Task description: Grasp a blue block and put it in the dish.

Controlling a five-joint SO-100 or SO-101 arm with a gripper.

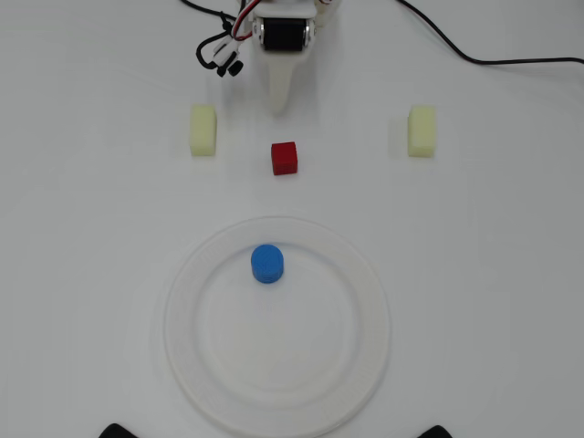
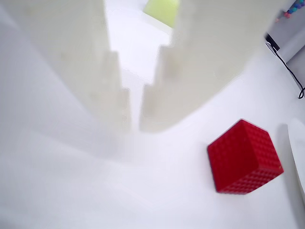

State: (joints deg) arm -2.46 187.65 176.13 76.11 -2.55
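Overhead view shows the blue block standing upright inside the dish, on the dish's flat floor, toward the edge nearest the arm and slightly left of the dish's centre. The dish sits on the white desk in the lower middle of the picture. Above it, clear of the rim, lies a red cube. Two pale yellow blocks rest on the desk, one to the left and one to the right of the cube, well apart from each other. The arm's white fingers point down the picture toward the red cube, stopping short of it, with black cables trailing across the top.

Wrist view looks along the fingers, which stand close together with only a thin slit between their tips and nothing held in it. The red cube lies just right of the fingertips, apart from them.
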